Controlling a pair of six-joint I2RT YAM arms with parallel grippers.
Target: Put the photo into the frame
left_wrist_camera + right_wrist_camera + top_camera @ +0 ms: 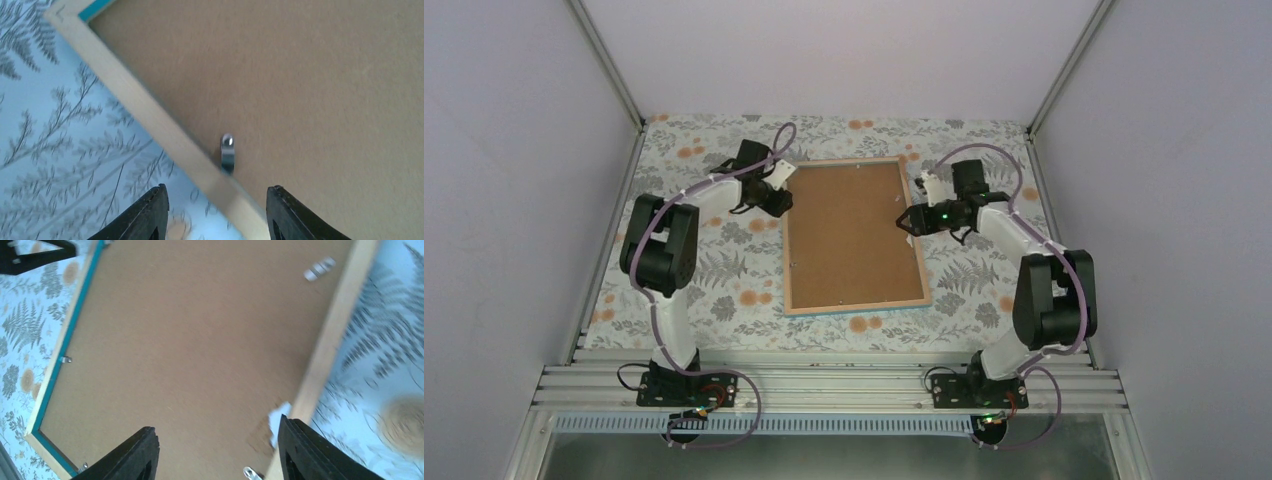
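Frame (pixel 856 305) face-down on table (pixel 724 270), backing board (pixel 849 235) up | my left gripper (pixel 782 203) parted, empty, at left rail | my right gripper (pixel 908 219) parted, empty, at right rail

Top view count:
- frame (pixel 856 306): 1, centre
- board (pixel 849 235): 1, inside it
- arms: 2, left arm (pixel 664 245) and right arm (pixel 1049 290)
- grippers: 2, left gripper (pixel 776 203) and right gripper (pixel 911 220)
- floral cloth (pixel 724 270): 1

Right wrist view count:
- clips: 5, at top left, left edge (pixel 65 359), lower left (pixel 82 467), bottom centre (pixel 250 472) and upper right (pixel 320 267); the last is blurred
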